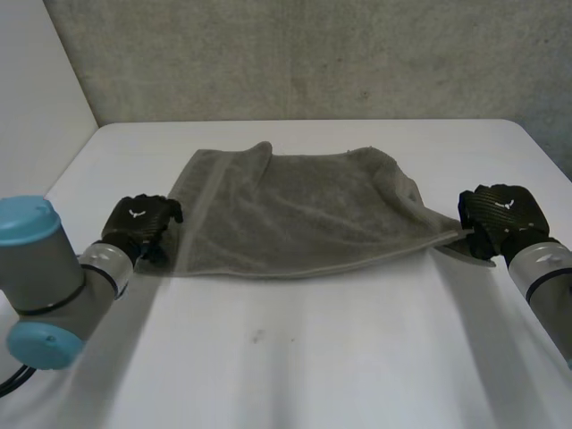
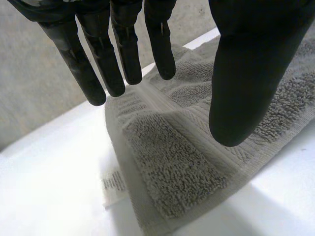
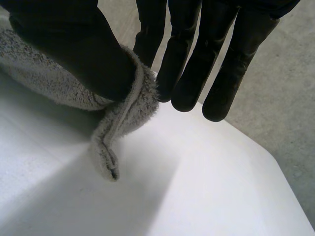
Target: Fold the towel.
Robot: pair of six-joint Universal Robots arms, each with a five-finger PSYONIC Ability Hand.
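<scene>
A grey towel [image 1: 295,214] lies spread out and rumpled on the white table [image 1: 295,357], its front edge running between my two hands. My left hand [image 1: 138,223] is at the towel's front left corner. In the left wrist view its fingers [image 2: 118,54] are straight and apart from the thumb, hovering just above the towel corner [image 2: 177,162] with nothing held. My right hand [image 1: 496,214] is at the towel's front right corner. The right wrist view shows its thumb [image 3: 74,44] pinching the towel's edge [image 3: 123,118] against the fingers, the corner lifted a little off the table.
A small white label [image 2: 114,184] sticks out from under the towel's left corner. A grey wall [image 1: 313,54] stands behind the table's far edge. Bare white table lies in front of the towel, and its right edge [image 3: 275,172] is near my right hand.
</scene>
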